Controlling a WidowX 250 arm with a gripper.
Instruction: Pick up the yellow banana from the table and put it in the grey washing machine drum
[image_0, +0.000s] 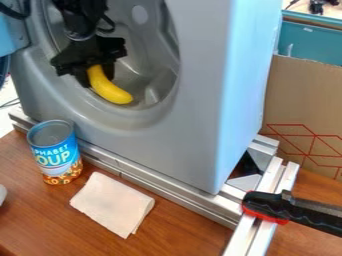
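The black gripper (95, 75) hangs in front of the round opening of a grey washer-like machine (194, 125), at the upper left. It is shut on one end of a yellow banana (110, 90), whose free end slants down to the right over the lower part of the opening. Below and left of the machine, a soup can (56, 152) stands upright on the wooden table (180, 232). A folded white cloth (112, 202) lies flat to the right of the can.
Metal rails (160, 187) run along the machine's base and toward the front right. A black and red clamp (274, 206) rests across them at the lower right. Behind at the right stand a cardboard sheet (304, 110) and a teal bin (310, 40).
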